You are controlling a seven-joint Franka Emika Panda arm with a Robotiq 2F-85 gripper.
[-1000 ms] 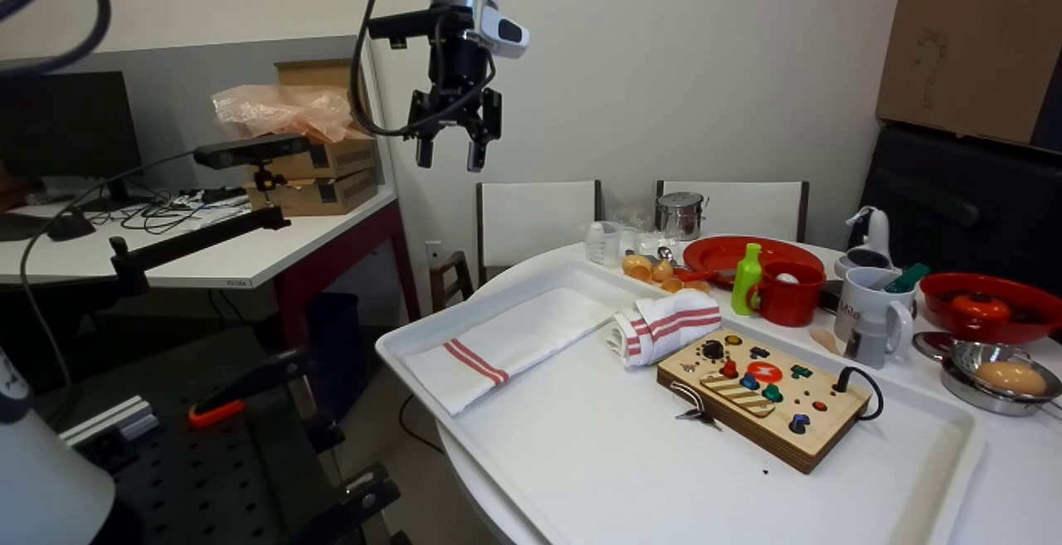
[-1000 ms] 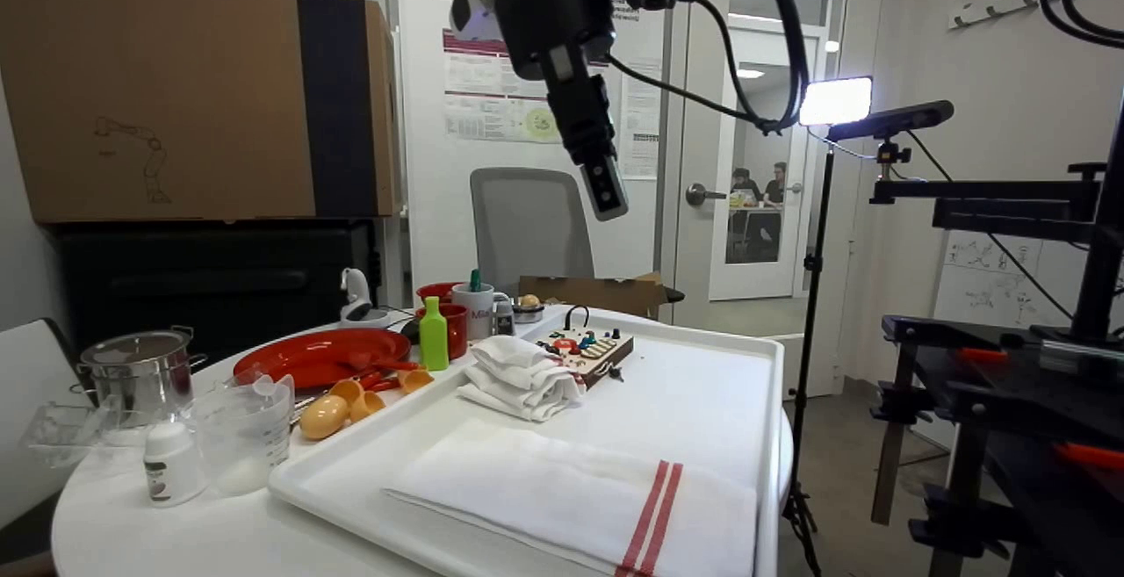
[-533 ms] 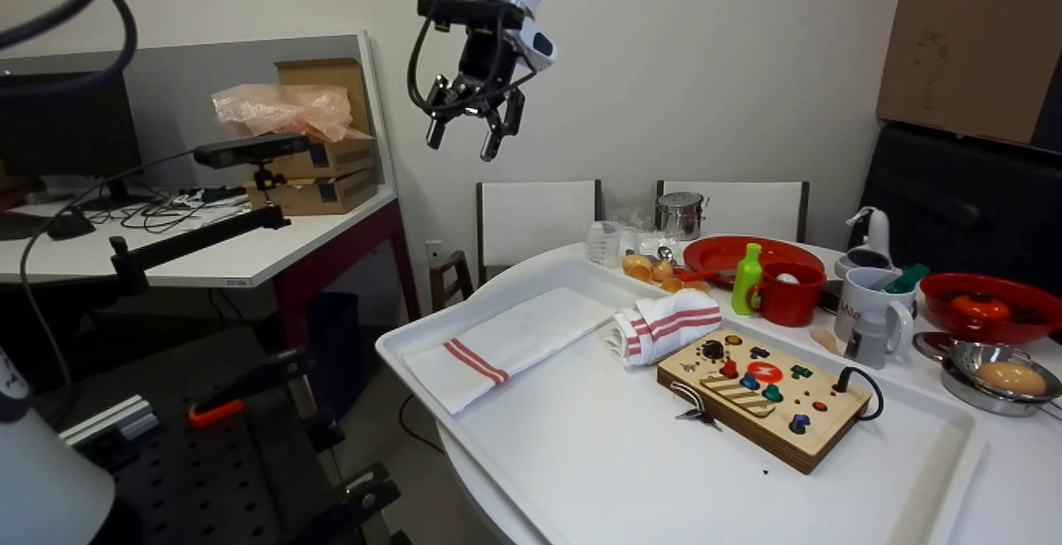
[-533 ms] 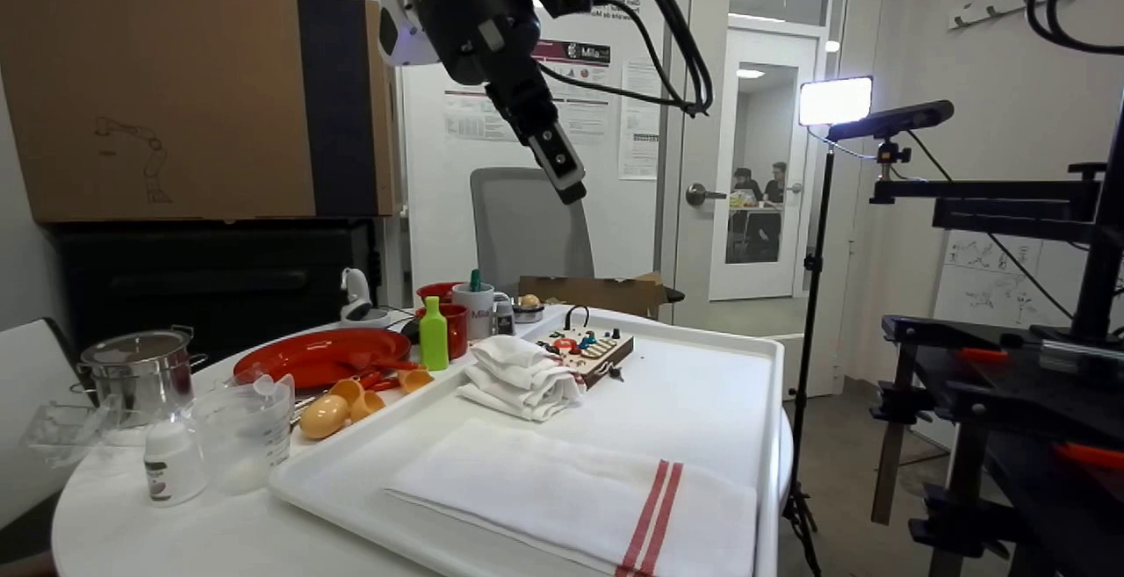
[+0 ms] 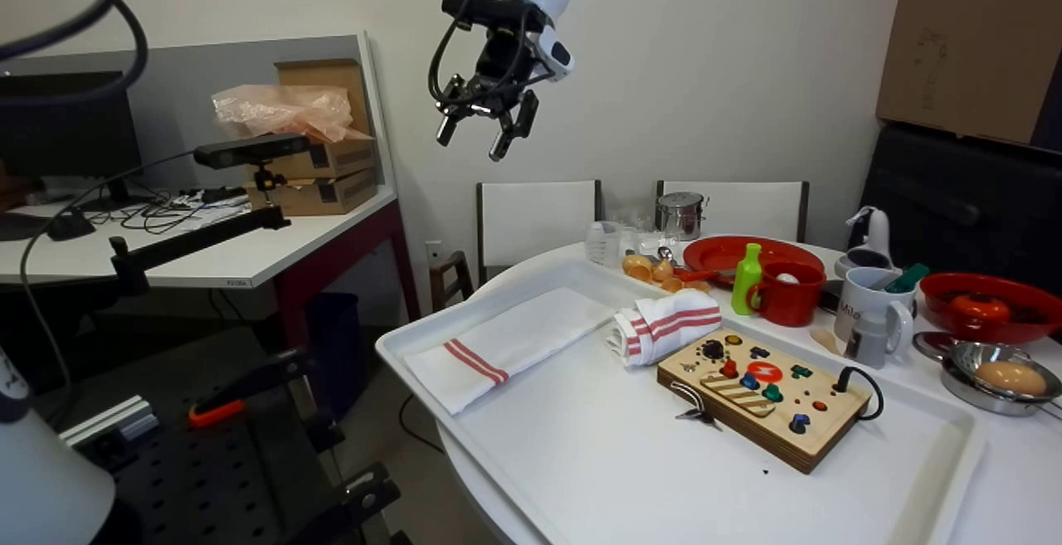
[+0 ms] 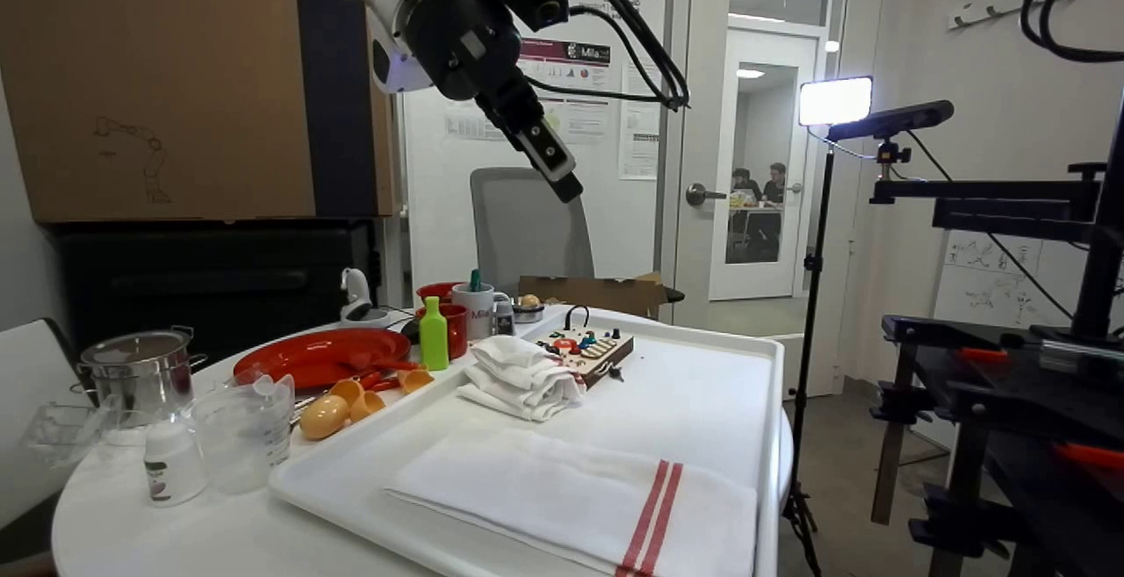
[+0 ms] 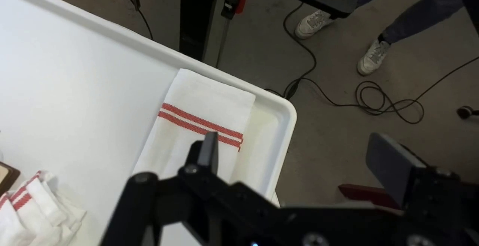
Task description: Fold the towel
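The white towel with two narrow red stripes lies flat as a folded, layered strip at one end of the white tray [image 5: 581,454]. The towel shows in both exterior views [image 5: 531,333] [image 6: 571,494] and in the wrist view [image 7: 202,100]. Its lower part is hidden behind the gripper in the wrist view. My gripper [image 5: 470,145] is open and empty, tilted, high above the tray and well apart from the towel. It also shows side-on in an exterior view [image 6: 562,182]. In the wrist view the fingers [image 7: 293,141] are wide apart with nothing between them.
A bunched white-and-red cloth [image 5: 668,325] sits on the tray beside the towel, next to a wooden board with knobs [image 5: 772,396]. A green bottle [image 5: 747,279], red mug [image 5: 788,294], red plate [image 5: 705,255], eggs and shells, and a steel pot [image 5: 680,215] stand behind the tray.
My gripper has moved to the right and slightly up in an exterior view, to the left in the other exterior picture, and has tilted. The fingers stay open. The towel has not moved.
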